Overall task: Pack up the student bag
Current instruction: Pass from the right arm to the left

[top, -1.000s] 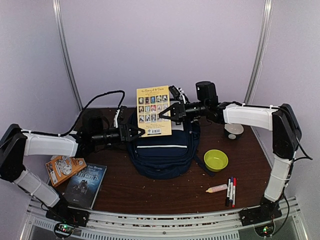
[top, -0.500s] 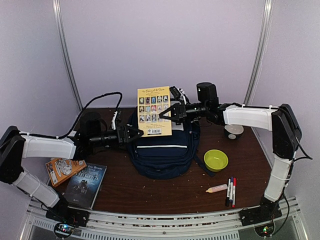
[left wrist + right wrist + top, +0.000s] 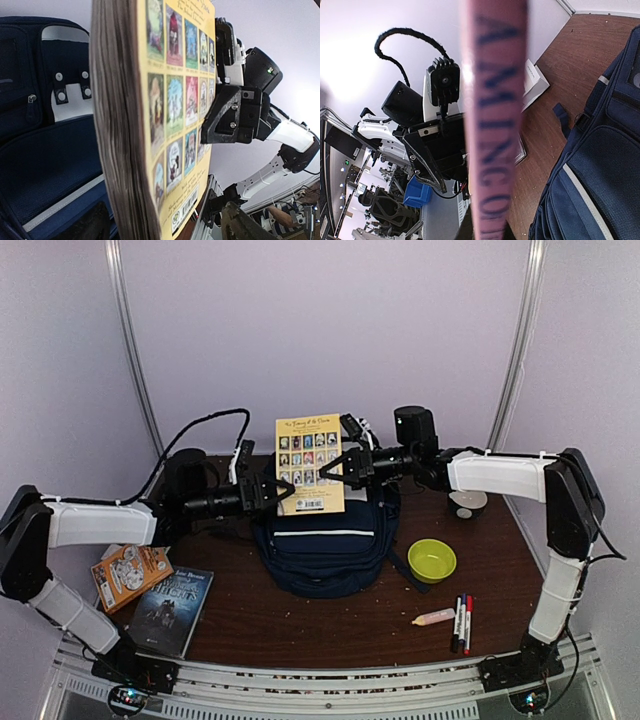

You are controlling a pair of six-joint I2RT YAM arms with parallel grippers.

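Soft, even light fills the booth; shadows on the dark surface (image 3: 300, 625) are faint. The top view is slightly grainy. At the right wrist, the book (image 3: 495, 125) runs twelve to six, blurred, the wall (image 3: 380, 20) washed out at eleven o'clock.

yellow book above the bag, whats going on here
The right pincer is shut on the right edge of a yellow paperback, holding it upright over the top of the navy student bag. The left pincer sits at the book's left edge with its jaws open around it, not clamping. Two more books, a green bowl and markers lie on the table, not yet packed.
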